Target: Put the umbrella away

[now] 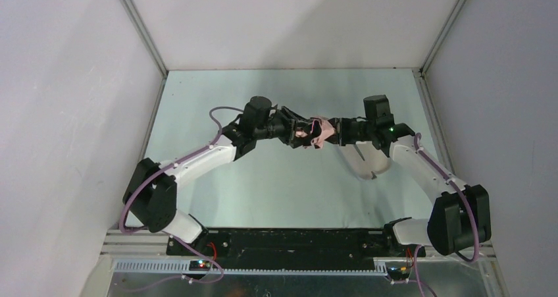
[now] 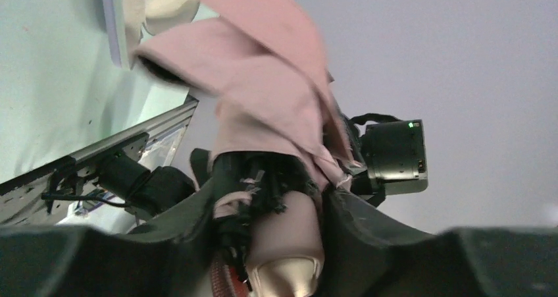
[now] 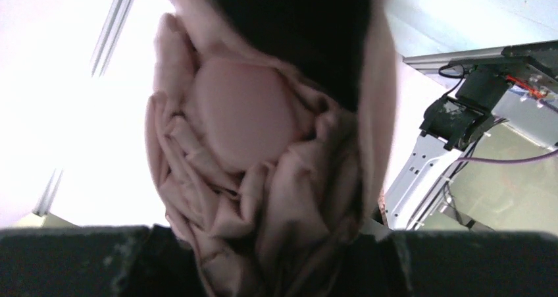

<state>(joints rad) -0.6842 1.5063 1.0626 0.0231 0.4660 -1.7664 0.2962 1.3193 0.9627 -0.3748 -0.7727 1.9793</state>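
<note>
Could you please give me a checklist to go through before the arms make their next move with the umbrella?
1. Grip of the right gripper on the umbrella: ok, fabric is bunched between its jaws.
2. Grip of the left gripper: cannot tell; its fingers flank the folded bundle, but firm contact is unclear.
3. Clearance above the table: ok, the umbrella hangs in the air between both arms.
4. Tidiness of the canopy: not ok, loose flaps stick out.
5. Readiness of the pale case under the right arm: cannot tell, it is partly hidden.
</note>
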